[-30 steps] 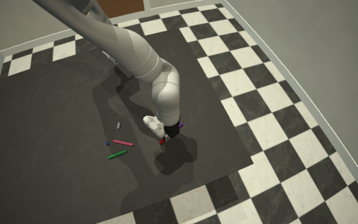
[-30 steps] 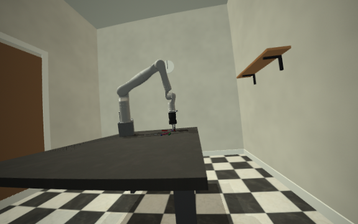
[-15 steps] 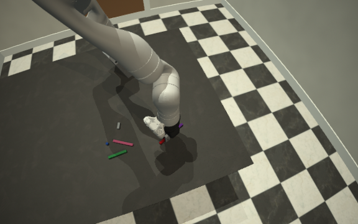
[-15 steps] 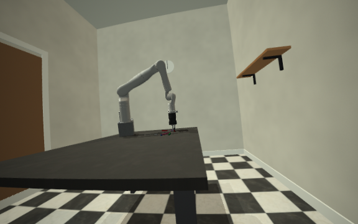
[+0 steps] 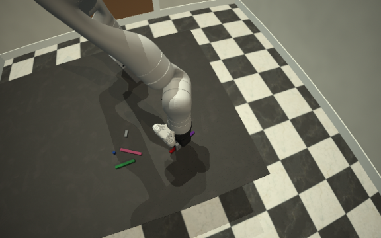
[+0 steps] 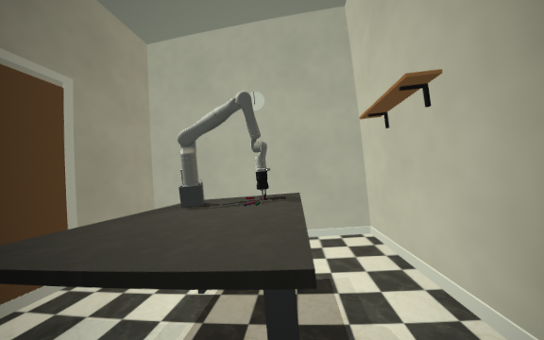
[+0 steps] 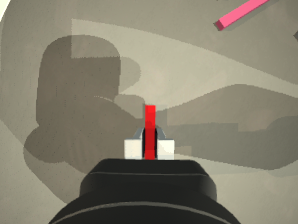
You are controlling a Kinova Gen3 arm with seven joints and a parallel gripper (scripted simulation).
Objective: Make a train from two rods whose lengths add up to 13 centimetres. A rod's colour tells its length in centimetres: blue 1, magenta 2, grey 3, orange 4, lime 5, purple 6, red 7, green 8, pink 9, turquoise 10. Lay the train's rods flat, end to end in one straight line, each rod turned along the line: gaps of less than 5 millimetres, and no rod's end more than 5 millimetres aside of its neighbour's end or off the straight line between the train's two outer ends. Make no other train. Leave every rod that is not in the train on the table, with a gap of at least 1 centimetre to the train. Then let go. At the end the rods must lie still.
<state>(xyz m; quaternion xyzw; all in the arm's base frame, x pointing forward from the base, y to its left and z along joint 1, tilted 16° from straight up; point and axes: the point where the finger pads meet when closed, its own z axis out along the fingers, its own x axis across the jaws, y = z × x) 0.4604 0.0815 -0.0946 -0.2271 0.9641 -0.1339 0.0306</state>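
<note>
My gripper is shut on the red rod. In the wrist view the red rod sticks out forward from between my white fingertips, low over the dark table. A purple rod lies just behind the gripper, mostly hidden by the wrist. In the far side view the gripper points straight down at the table.
A pink rod, a green rod, a small blue rod and a grey rod lie on my right side of the gripper.
</note>
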